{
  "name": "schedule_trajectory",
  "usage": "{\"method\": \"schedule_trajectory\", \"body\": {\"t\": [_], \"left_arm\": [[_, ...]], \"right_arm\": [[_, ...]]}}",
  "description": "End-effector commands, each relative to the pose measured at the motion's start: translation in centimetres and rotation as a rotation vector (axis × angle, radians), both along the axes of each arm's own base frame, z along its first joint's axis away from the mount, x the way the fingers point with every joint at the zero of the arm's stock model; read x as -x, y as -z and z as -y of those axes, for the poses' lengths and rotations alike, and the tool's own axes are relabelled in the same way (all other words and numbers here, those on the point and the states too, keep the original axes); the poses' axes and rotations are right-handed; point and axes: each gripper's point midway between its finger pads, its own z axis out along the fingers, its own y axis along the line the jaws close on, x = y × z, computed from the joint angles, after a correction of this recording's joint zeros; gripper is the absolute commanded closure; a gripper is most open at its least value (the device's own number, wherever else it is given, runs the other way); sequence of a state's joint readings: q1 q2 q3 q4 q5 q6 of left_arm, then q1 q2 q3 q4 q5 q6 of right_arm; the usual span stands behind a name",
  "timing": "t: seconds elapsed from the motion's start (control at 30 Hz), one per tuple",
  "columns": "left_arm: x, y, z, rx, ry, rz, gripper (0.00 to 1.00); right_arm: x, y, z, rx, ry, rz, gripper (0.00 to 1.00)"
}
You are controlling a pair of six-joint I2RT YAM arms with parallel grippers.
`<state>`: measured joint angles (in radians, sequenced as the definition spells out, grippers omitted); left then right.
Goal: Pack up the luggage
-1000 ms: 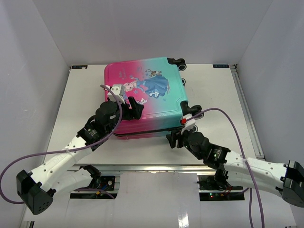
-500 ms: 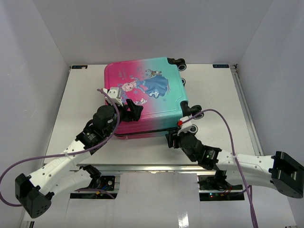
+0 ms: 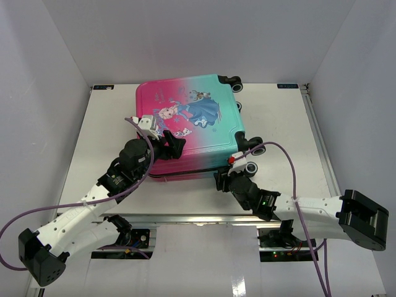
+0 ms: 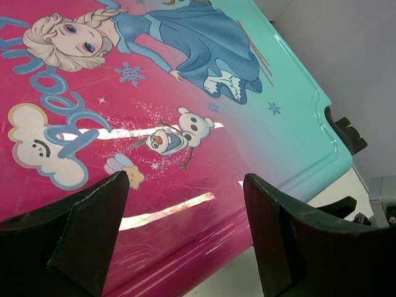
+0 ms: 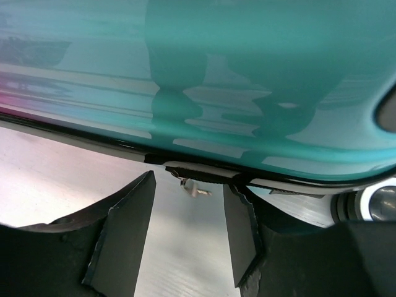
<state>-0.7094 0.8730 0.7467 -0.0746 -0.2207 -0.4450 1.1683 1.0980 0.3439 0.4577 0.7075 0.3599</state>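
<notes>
The luggage (image 3: 192,120) lies flat and closed on the table, pink at the left, teal at the right, princess print up. My left gripper (image 3: 176,143) is open over its near pink edge, and the shell (image 4: 154,111) fills the left wrist view with the fingers (image 4: 93,216) apart above it. My right gripper (image 3: 221,179) is open at the near teal edge. In the right wrist view a small metal zipper pull (image 5: 197,189) hangs from the black seam under the teal shell (image 5: 235,80), between the fingers (image 5: 124,229) and untouched.
Black wheels (image 3: 234,81) stand at the luggage's far right corner, and more wheels (image 3: 255,151) at its near right corner close to my right gripper. White walls enclose the table (image 3: 278,124). A metal rail (image 3: 198,218) runs along the near edge.
My right gripper has lowered slightly and closed partway. My left gripper has stayed at the near pink edge. The luggage has not moved.
</notes>
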Motion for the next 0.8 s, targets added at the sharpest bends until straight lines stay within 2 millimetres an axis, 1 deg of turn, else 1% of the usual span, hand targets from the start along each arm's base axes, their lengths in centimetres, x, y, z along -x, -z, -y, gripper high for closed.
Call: {"method": "schedule_trajectory", "body": {"t": [0.0,0.07,0.17,0.37,0.6,0.77], "left_arm": [[0.6,1.4,-0.2,-0.029,0.012,-0.035,0.14],[0.5,1.6,-0.1,-0.036,0.009,-0.038,0.14],[0.5,1.7,0.0,-0.04,0.014,-0.04,0.14],[0.7,1.3,-0.2,-0.026,0.012,-0.029,0.14],[0.8,1.1,-0.2,-0.023,0.018,-0.026,0.14],[1.0,1.0,-0.3,-0.018,0.019,-0.022,0.14]], "right_arm": [[-0.8,-1.4,-0.8,-0.053,0.035,0.044,0.47],[-1.0,-0.9,-0.8,-0.019,0.047,0.035,0.5],[-1.3,-0.6,-0.6,-0.01,0.072,0.034,0.53],[-1.9,-0.8,-0.1,0.001,0.135,0.058,0.56],[-1.8,-1.5,-0.4,-0.002,0.131,0.07,0.58],[-1.6,-2.5,-0.9,-0.016,0.12,0.06,0.57]]}}
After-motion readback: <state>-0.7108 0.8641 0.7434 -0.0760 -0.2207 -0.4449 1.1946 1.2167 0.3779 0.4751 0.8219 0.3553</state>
